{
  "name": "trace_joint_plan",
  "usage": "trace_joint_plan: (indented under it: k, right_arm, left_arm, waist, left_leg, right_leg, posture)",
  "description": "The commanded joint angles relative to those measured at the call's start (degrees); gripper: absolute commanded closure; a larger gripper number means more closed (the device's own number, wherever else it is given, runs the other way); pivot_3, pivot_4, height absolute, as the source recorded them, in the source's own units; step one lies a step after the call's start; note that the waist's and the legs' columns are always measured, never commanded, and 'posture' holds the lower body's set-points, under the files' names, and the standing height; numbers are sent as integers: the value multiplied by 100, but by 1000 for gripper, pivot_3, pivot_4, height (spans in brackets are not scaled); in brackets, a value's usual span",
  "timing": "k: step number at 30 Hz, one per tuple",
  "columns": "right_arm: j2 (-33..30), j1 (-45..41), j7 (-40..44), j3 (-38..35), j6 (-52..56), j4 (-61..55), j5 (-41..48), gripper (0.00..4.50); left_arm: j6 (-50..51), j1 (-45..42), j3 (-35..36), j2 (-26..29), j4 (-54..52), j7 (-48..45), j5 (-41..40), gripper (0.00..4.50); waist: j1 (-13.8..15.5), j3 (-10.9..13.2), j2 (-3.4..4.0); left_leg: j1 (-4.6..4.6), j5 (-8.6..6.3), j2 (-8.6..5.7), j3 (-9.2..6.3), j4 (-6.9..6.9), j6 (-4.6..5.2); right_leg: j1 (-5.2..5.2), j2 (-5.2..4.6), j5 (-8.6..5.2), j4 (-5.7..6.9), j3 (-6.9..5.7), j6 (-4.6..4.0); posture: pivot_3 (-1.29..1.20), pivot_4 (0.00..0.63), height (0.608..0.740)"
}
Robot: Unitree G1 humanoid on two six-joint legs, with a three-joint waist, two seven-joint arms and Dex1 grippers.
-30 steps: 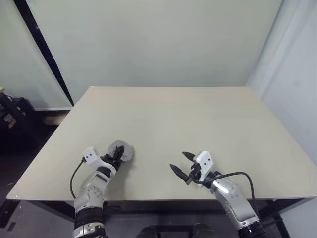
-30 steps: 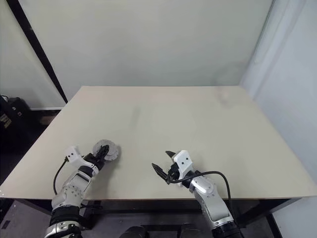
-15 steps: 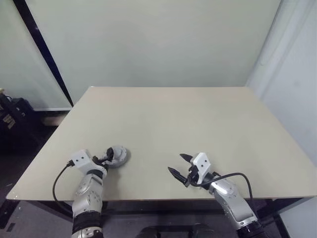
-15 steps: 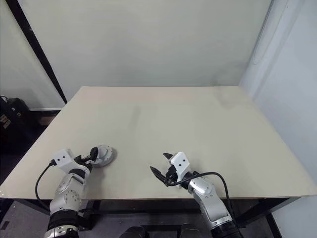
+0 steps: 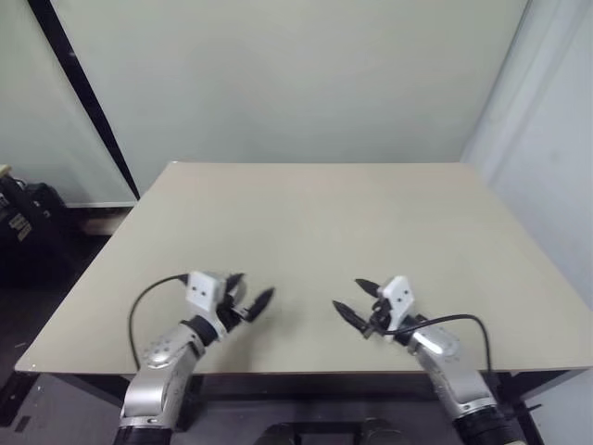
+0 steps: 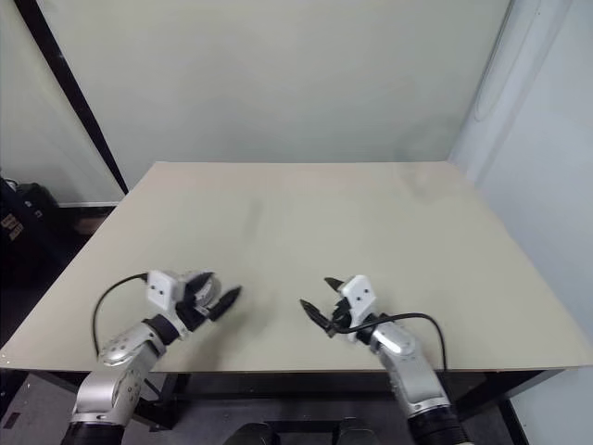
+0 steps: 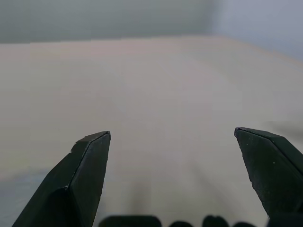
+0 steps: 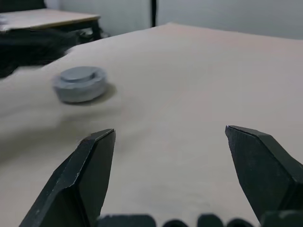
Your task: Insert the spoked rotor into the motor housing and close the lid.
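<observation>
A round grey puck [image 8: 79,84] with a raised flat top lies on the beige table [image 5: 324,213]; I take it for the motor housing with the lid on it. The spoked rotor is hidden. In the eye views my left hand covers the spot where the puck lies. My left gripper [image 5: 252,287] hovers open just above the table near the front left, nothing between its fingers [image 7: 90,161]. My right gripper [image 5: 346,293] stands open at the front middle, pointing left toward the puck, also holding nothing.
The table's front edge [image 5: 296,373] runs close under both hands. Black cables loop from each wrist. Dark bags [image 5: 23,218] sit on the floor at the left, beside a black pole [image 5: 83,97] that leans on the wall. Another table [image 8: 47,16] stands beyond the puck.
My left gripper set the grey puck flat on the table, let go, opened wide and swung right and up. My right gripper shifted a little to the right, still open.
</observation>
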Motion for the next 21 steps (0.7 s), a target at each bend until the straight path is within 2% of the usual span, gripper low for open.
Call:
trace_joint_plan:
  k: [1, 5, 13, 21]
  right_arm:
    - [-328, 65, 492, -418, -161, -133, 414, 455]
    - [-650, 186, 599, -681, -252, -22, 373, 455]
    - [-568, 141, 266, -848, -287, 70, 233, 455]
    - [-505, 19, 261, -755, -284, 292, 179, 455]
  left_arm:
    - [318, -60, -210, 123, -331, -356, -183, 16]
    - [112, -81, -269, 42, -12, -421, -14, 16]
    - [-171, -130, -368, -194, 367, -376, 144, 16]
    - [-410, 26, -104, -253, 260, -107, 213, 16]
  waist:
    - [1, 0, 3]
    - [-2, 0, 17]
    - [2, 1, 24]
    - [1, 1, 25]
  left_leg:
    - [1, 0, 1, -1, -1, 0]
    - [7, 1, 13, 0, -7, 2]
    - [3, 1, 7, 6, 15, 3]
    - [2, 1, 7, 4, 19, 3]
  right_leg:
    - [-1, 1, 0, 2, -1, 0]
    - [-4, 11, 0, 8, -4, -1]
    - [3, 9, 0, 8, 2, -1]
    - [3, 8, 0, 9, 2, -1]
  posture:
    - [0, 0, 740]
    - [0, 0, 740]
    - [0, 0, 740]
    - [0, 0, 740]
